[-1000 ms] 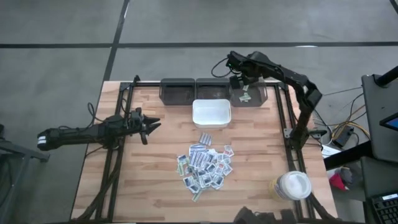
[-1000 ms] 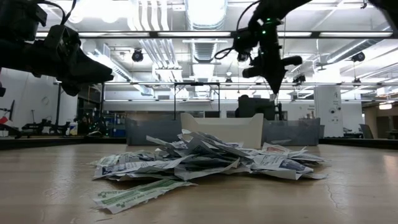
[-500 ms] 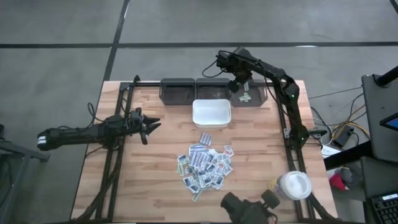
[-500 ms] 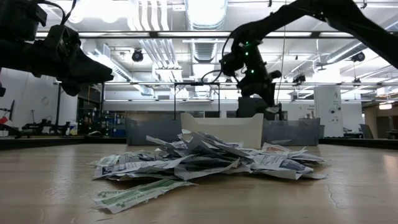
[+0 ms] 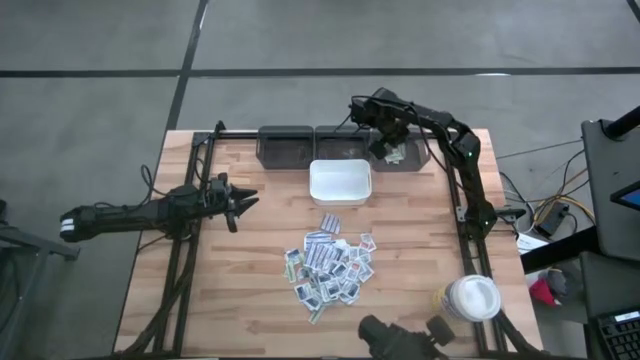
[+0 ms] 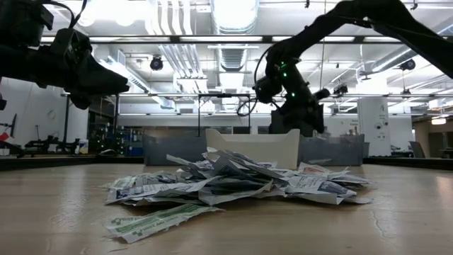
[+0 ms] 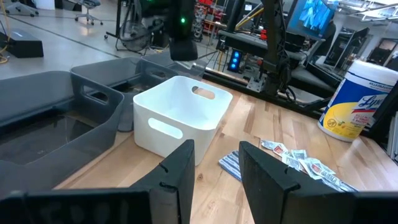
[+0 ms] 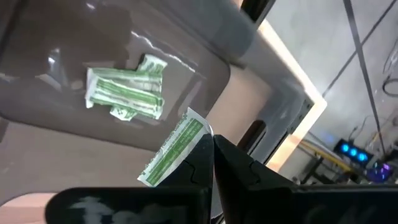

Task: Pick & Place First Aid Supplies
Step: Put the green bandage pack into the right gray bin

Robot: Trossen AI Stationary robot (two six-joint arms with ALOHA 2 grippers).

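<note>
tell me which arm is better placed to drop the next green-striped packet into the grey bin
Right. Its gripper is shut on a green-striped packet directly above the rightmost grey plastic bin, where matching packets lie. The left gripper is open, empty, far off.

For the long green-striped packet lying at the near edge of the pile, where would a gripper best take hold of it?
The green-striped packet lies flat on the table, sticking out of the pile with one end free. I would come straight down from above and pinch across its narrow width near that free end, probably avoiding the overlapping packets. The left gripper hovers open nearby; the right gripper is busy over the grey bin.
</note>
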